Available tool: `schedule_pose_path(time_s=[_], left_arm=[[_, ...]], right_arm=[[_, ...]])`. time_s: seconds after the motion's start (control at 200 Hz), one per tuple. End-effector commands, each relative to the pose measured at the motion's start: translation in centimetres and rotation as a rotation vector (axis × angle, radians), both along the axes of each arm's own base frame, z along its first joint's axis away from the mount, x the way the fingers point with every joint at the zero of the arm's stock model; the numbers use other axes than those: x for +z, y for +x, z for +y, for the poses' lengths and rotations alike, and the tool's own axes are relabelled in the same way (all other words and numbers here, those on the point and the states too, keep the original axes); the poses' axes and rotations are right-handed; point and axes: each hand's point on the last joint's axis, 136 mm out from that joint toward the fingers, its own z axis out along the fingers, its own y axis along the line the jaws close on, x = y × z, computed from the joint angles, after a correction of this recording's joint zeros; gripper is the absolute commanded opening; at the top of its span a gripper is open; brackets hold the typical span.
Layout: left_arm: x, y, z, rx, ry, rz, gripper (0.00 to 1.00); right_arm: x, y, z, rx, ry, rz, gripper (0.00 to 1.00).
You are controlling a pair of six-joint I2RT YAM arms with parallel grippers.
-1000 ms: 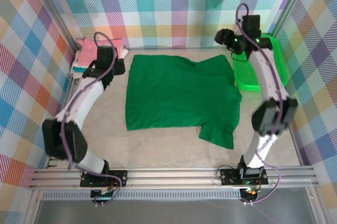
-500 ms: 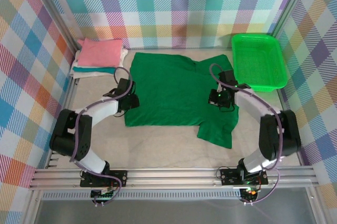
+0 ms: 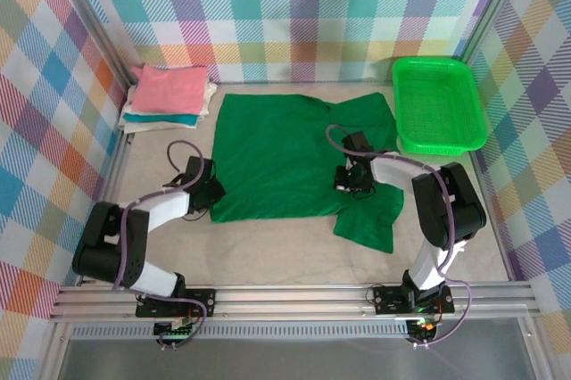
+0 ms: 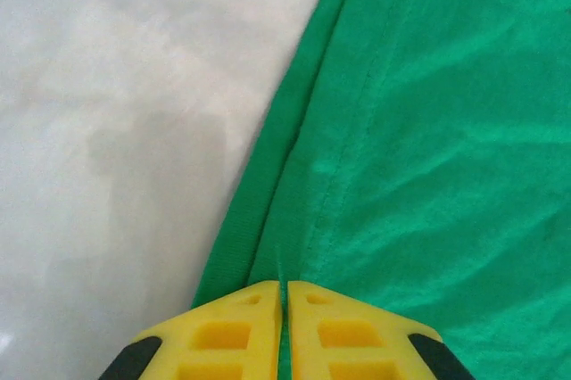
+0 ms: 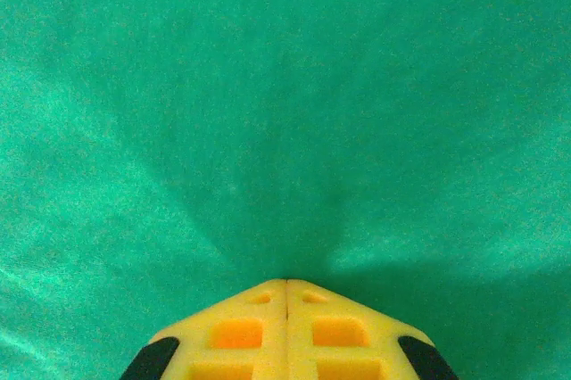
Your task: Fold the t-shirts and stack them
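Left pincer (image 4: 284, 285) nips the shirt (image 3: 285, 157) at its edge, right pincer (image 5: 286, 284) a mid-cloth pucker, only the right closed tight. Lift together, evenly, so the fold lands flat.

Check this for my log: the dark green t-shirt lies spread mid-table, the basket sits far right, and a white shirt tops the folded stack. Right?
No: a pink shirt tops the folded stack, as the top external view shows. The rest stands.

Passage open over bare table (image 3: 268, 251) left of and in front of green t-shirt (image 3: 277, 157); folded shirt stack (image 3: 168, 95) and basket (image 3: 439, 103) occupy far corners.
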Motion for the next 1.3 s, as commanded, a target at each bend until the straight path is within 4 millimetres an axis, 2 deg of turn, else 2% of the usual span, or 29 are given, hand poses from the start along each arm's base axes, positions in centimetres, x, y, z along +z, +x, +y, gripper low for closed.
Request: schedule_pose_path(time_s=[0.0,0.085,0.17,0.23,0.285,0.35,0.425,0.535,0.615,0.7,0.72,0.81,0.97,1.09,1.295], left_arm=[[-0.8,-5.6,2.8,0.121,0.054,0.128,0.12],[0.9,-7.5,4.3,0.175,0.083,0.080,0.16],[3.1,-7.5,5.3,0.192,0.108,-0.008,0.20],[4.5,-6.6,5.2,0.164,0.121,-0.067,0.22],[5.5,-5.5,4.8,0.134,0.124,-0.083,0.22],[7.0,-3.9,3.4,0.058,0.103,-0.090,0.22],[8.1,-2.9,1.9,-0.006,0.113,-0.081,0.22],[8.3,-1.3,-0.5,-0.105,0.088,-0.115,0.23],[7.1,-0.1,-1.4,-0.133,0.080,-0.099,0.23],[4.8,0.6,-1.8,-0.146,0.081,-0.041,0.19],[4.7,1.3,-2.1,-0.144,0.073,-0.059,0.18],[3.4,1.8,-2.6,-0.145,0.059,-0.035,0.17],[2.2,1.2,-1.8,-0.116,0.085,-0.016,0.17],[1.9,0.6,-1.7,-0.125,0.091,-0.020,0.19],[1.3,0.3,-1.6,-0.134,0.098,0.014,0.21]], right_arm=[[-0.6,-4.1,1.7,0.059,0.005,0.067,0.02],[-0.7,-7.1,3.5,0.097,0.036,0.116,0.02],[0.1,-8.9,5.4,0.133,0.093,0.120,0.04],[1.1,-8.7,6.4,0.139,0.140,0.111,0.08],[2.4,-7.8,6.7,0.144,0.132,0.089,0.21],[4.0,-6.8,6.0,0.123,0.086,0.055,0.24],[5.7,-5.8,4.8,0.075,0.101,0.011,0.30],[6.9,-2.6,1.0,-0.045,0.119,-0.033,0.32],[7.5,0.6,-0.7,-0.079,0.081,-0.067,0.29],[7.6,4.0,-1.2,-0.085,0.038,-0.088,0.32],[7.6,4.9,-1.2,-0.091,0.045,-0.101,0.33],[8.3,9.1,-0.9,-0.143,0.129,-0.126,0.34],[8.3,15.0,-1.8,-0.271,0.208,-0.140,0.41],[7.4,17.2,-2.2,-0.353,0.217,-0.117,0.41],[6.0,18.8,-2.0,-0.453,0.269,-0.111,0.44]])
